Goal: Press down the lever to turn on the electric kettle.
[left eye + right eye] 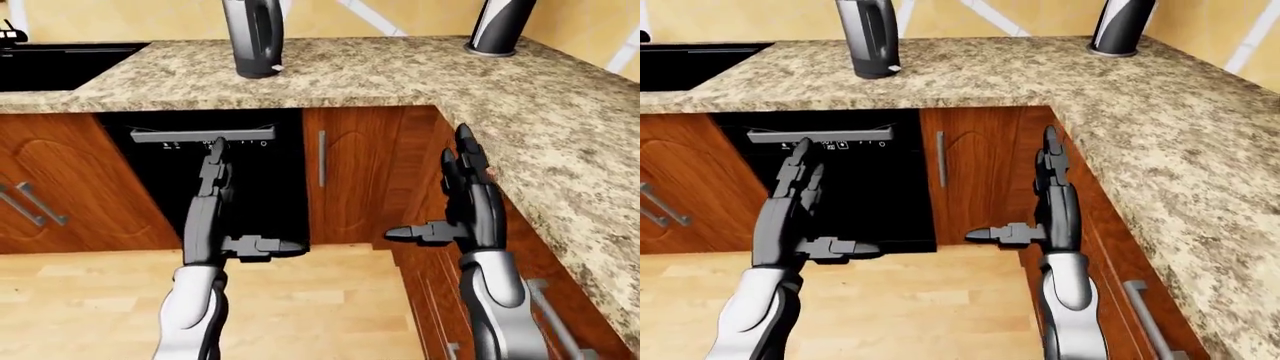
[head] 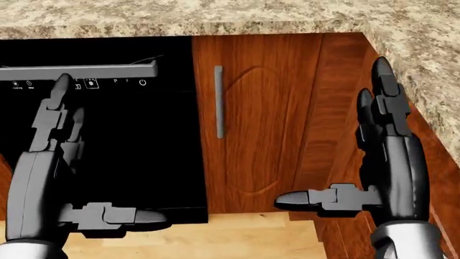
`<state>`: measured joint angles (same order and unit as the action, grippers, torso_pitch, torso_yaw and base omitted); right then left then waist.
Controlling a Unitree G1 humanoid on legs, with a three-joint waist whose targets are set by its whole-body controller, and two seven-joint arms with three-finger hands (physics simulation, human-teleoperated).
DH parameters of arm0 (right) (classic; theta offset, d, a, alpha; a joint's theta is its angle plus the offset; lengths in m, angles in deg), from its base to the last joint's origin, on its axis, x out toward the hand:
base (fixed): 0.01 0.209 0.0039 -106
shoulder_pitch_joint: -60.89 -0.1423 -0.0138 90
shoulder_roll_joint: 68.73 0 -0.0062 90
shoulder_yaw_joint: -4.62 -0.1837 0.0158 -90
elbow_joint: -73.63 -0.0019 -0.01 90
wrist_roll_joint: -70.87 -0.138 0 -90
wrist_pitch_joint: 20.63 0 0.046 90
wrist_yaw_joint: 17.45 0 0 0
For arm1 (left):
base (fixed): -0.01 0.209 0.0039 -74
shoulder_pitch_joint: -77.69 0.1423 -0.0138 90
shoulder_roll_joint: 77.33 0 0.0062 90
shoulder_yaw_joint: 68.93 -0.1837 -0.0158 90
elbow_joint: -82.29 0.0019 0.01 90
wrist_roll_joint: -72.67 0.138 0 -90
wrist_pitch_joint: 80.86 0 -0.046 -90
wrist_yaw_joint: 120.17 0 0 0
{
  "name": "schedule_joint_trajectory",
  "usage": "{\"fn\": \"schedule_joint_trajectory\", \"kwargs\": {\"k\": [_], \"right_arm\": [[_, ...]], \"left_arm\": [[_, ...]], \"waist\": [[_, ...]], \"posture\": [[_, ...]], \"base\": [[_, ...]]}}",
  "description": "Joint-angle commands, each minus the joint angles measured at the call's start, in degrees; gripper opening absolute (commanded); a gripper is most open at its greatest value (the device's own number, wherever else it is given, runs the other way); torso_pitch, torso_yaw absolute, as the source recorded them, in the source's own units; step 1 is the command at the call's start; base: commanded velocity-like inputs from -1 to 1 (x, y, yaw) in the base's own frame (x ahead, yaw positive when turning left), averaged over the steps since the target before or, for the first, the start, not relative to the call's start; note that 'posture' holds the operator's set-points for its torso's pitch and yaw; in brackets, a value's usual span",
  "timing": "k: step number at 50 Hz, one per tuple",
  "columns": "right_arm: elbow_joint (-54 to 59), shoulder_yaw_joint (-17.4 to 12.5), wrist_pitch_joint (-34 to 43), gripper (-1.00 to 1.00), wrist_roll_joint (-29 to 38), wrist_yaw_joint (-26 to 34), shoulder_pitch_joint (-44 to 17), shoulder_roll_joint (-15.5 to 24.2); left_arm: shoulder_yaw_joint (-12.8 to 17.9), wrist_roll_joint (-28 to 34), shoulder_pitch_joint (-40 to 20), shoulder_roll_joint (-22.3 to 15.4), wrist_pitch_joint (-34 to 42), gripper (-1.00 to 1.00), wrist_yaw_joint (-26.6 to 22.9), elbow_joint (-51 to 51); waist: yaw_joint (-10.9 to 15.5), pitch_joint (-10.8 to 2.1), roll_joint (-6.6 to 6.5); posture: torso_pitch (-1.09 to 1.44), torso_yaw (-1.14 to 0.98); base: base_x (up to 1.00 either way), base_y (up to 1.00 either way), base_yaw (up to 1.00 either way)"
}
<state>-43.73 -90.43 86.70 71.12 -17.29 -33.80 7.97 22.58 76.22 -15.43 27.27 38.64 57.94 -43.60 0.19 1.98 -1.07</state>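
Both hands hang low over the wooden floor, well short of the counter, and neither touches anything. The left hand has its two long fingers stretched straight up toward the dishwasher handle and its thumb stuck out sideways to the view's right, so it is spread wide and empty. The right hand mirrors it: fingers straight and upright beside the corner of the cabinets, thumb pointing to the view's left, also wide and empty. The electric kettle stands on the granite countertop near the top of the left-eye view, above the black dishwasher, well apart from both hands; its upper part is cut off by the frame, and its lever cannot be made out. A second dark cylindrical appliance stands farther right on the counter, also cropped at the top. A black sink shows at the upper left. The head view looks lower and shows the hands, the dishwasher, the cabinets, the counter's edge and some of the floor.
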Motion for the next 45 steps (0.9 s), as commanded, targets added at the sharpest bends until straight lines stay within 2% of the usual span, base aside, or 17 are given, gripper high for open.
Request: {"fn": "schedule_joint_trajectory", "kwargs": {"k": [1, 6, 8, 10, 13, 19, 20, 22, 23, 24, 27, 31, 33, 35, 36, 39, 45], "right_arm": [[-1.7, -0.8, -2.3, 1.00, 0.1, 0.2, -1.2, 0.5], [-2.0, -0.8, -1.8, 1.00, 0.1, 0.0, -1.2, 0.4], [-2.0, -0.7, -1.9, 1.00, 0.4, -0.1, -1.2, 0.4], [-2.1, -0.7, -1.7, 1.00, 0.5, -0.1, -1.3, 0.5], [-1.8, -0.4, -1.8, 1.00, 0.9, -0.1, -1.3, 0.4], [-2.1, -0.4, -1.0, 1.00, 1.4, -0.3, -1.2, 0.3], [-2.3, -0.3, -0.9, 1.00, 1.5, -0.3, -1.2, 0.3], [-3.0, -0.2, -0.2, 1.00, 1.6, -0.2, -1.3, 0.3], [-3.2, -0.2, 0.0, 1.00, 1.6, -0.2, -1.3, 0.3], [-3.3, -0.2, 0.1, 1.00, 1.7, -0.2, -1.3, 0.3], [-3.4, -0.1, 0.3, 1.00, 1.9, -0.1, -1.3, 0.3], [-4.2, -0.1, 1.0, 1.00, 2.0, -0.1, -1.4, 0.2], [-4.2, -0.1, 1.1, 1.00, 2.1, 0.0, -1.4, 0.2], [-4.4, -0.5, 1.6, 1.00, 2.0, 0.1, -1.5, 0.4], [-4.8, -0.6, 1.9, 1.00, 2.0, 0.0, -1.4, 0.4], [-5.4, -0.4, 2.2, 1.00, 2.2, 0.0, -1.3, 0.3], [-5.5, -0.7, 2.1, 1.00, 1.9, 0.1, -1.5, 0.4]], "left_arm": [[-0.7, 0.1, -1.2, 0.2, -1.8, 1.00, 0.0, -1.9], [-0.5, 0.2, -1.6, 0.0, -1.8, 1.00, -0.1, -1.5], [-0.7, 0.4, -1.5, 0.0, -1.5, 1.00, -0.1, -1.9], [-0.6, 0.3, -1.3, 0.1, -1.7, 1.00, -0.2, -1.9], [-0.6, 0.5, -1.1, 0.1, -1.8, 1.00, -0.2, -2.1], [-0.4, 0.6, -0.4, 0.1, -1.6, 1.00, -0.4, -3.1], [-0.4, 0.5, -0.3, 0.1, -1.5, 1.00, -0.4, -3.3], [-0.6, 0.6, 0.0, 0.2, -1.9, 1.00, -0.3, -3.2], [-0.6, 0.7, 0.0, 0.2, -1.9, 1.00, -0.3, -3.1], [-0.6, 0.6, 0.0, 0.3, -1.8, 1.00, -0.3, -3.2], [-0.7, 0.6, -0.3, 0.3, -1.3, 1.00, -0.2, -3.8], [-0.5, 0.4, -0.3, 0.3, -1.6, 1.00, -0.2, -3.7], [-0.4, 0.4, -0.2, 0.2, -1.8, 1.00, -0.2, -3.6], [-0.3, 0.1, -0.3, 0.2, -1.7, 1.00, -0.2, -3.8], [-0.3, 0.1, -0.5, 0.2, -1.4, 1.00, -0.2, -4.0], [0.1, -0.4, -0.2, 0.2, -1.5, 1.00, -0.4, -4.2], [0.5, -0.5, -0.2, -0.1, -0.8, 1.00, -0.4, -5.6]], "waist": [[-0.3, -0.82, -0.69], [-0.3, -0.68, 2.16], [-0.2, -0.95, 4.53], [-0.7, -0.74, 3.10], [-0.5, -0.95, 3.68], [-0.4, -0.25, 0.32], [-0.5, -0.45, -0.94], [-0.1, -1.95, -5.39], [0.2, -0.74, -1.85], [-0.1, -0.71, -2.84], [0.0, -1.33, -1.33], [-0.1, -0.80, 1.01], [0.0, -0.70, 2.68], [-0.1, -1.40, 5.73], [-0.8, -0.90, 3.85], [-0.5, -0.79, 4.08], [-0.5, -0.41, 1.04]], "posture": [[0.00, 0.00], [0.00, 0.00], [0.00, 0.00], [0.00, 0.00], [0.00, 0.00], [0.00, 0.00], [0.00, 0.00], [0.00, 0.00], [0.00, 0.00], [0.00, 0.00], [0.00, 0.00], [0.00, 0.00], [0.00, 0.00], [0.00, 0.00], [0.00, 0.00], [0.00, 0.00], [0.00, 0.00]], "base": [[0.00, 0.15, 0.00], [0.00, 0.14, 0.00], [0.00, 0.14, 0.00], [0.00, 0.14, 0.00], [0.00, 0.14, 0.00], [0.00, 0.14, 0.00], [0.00, 0.14, 0.00], [0.00, 0.14, 0.00], [0.00, 0.14, 0.00], [0.00, 0.14, 0.00], [0.00, 0.14, 0.00], [0.00, 0.14, 0.00], [0.00, 0.15, 0.00], [0.00, 0.14, 0.00], [0.00, 0.16, 0.00], [0.00, 0.16, 0.00], [0.00, 0.18, 0.00]]}}
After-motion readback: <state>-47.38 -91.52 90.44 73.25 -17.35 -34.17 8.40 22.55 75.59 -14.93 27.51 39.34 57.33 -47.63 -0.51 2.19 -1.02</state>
